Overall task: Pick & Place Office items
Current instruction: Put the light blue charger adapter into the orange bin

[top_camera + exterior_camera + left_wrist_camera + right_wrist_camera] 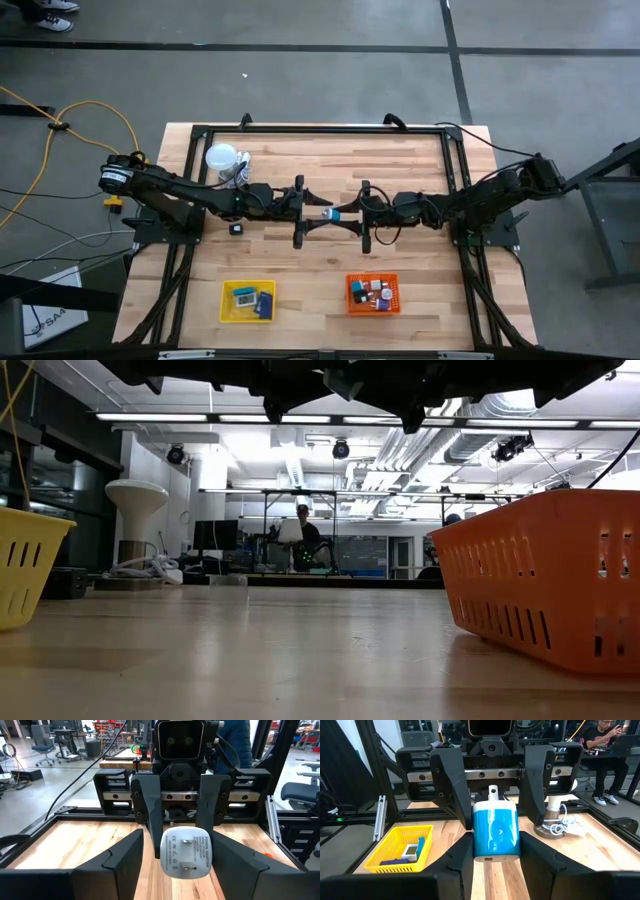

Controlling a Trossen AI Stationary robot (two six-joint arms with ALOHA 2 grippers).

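A blue-and-white power adapter point(330, 213) hangs in mid-air over the middle of the table, between my two grippers, which face each other level. My right gripper point(495, 855) comes from the table's right and is shut on the adapter's blue body point(495, 832). My left gripper point(177, 844) comes from the left and stands open. Its fingers point(451, 790) flank the white pronged end point(186, 852) with a gap on each side. A small black item point(236, 228) lies on the table at the left. My right gripper pinches the adapter's blue body by two opposite sides point(476, 845) between its two fingers. The fingers lie level and come from the table's right. The adapter is lifted clear of the table, its white pronged face turned toward the left gripper.
A yellow mesh tray point(228, 313) and an orange mesh tray point(352, 300), both holding small items, stand near the front edge. A white globe on a round metal base is at the back left. A black frame point(320, 128) borders the table. People sit in the room beyond.
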